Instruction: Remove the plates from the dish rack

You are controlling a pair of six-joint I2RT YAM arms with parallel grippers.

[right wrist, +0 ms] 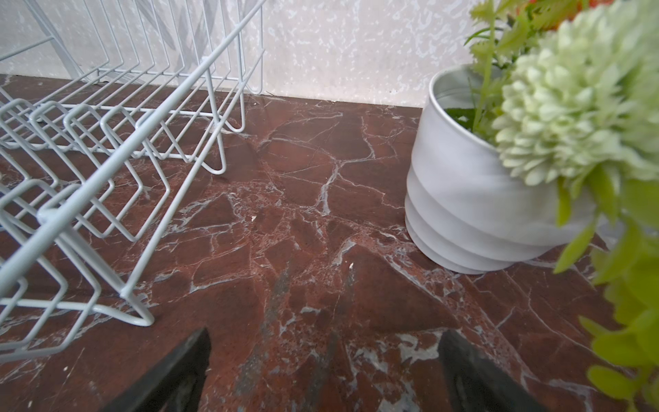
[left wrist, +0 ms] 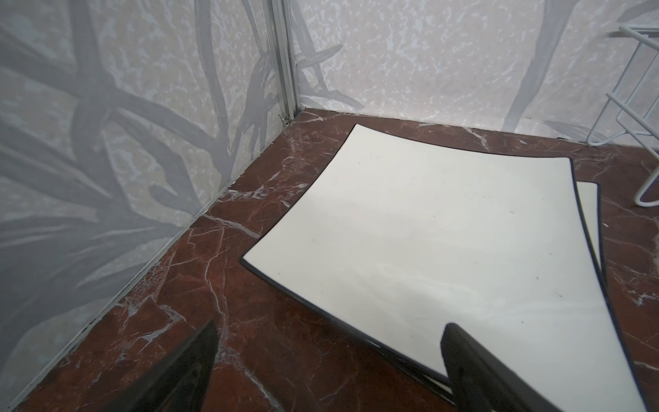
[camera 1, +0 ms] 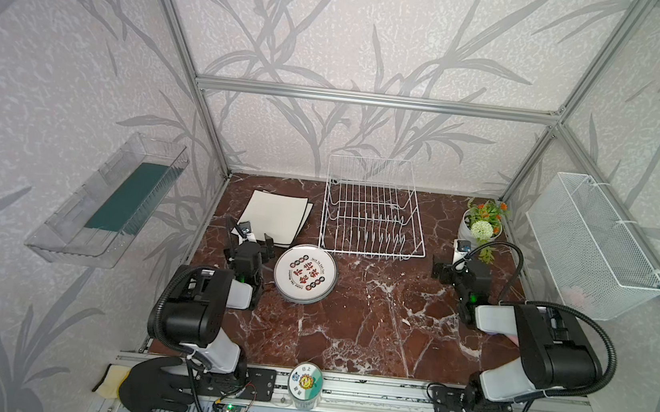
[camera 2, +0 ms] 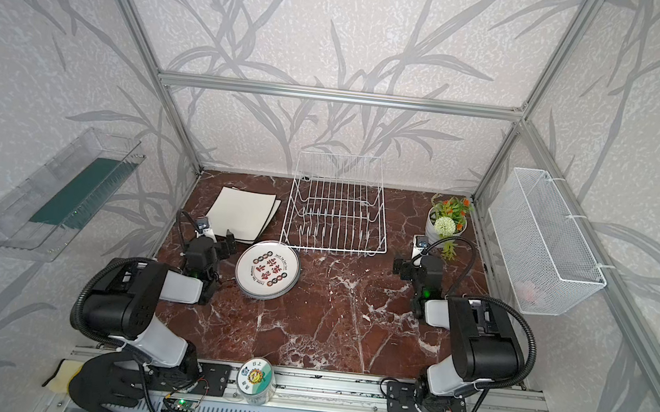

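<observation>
The plates are out on the table (camera 1: 370,324), left of the dish rack (camera 1: 373,215), which looks empty: the square plates (camera 1: 277,218) far left, the round plate (camera 1: 305,273) nearer. The left gripper (left wrist: 330,330), at the square plates' near edge, and the right gripper (right wrist: 324,337) stand apart, holding nothing. I judge only the retreat remains, and the left one should rise straight up, not to push the plates.

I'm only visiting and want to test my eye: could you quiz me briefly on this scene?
1. True or false: the dish rack holds no plates.
2. Which arm's gripper hovers by the square plates: A) left, B) right?
3. Fill in: the left gripper and the right gripper both stand ___.
Key: 1 true; 2 A; 3 open.
</observation>
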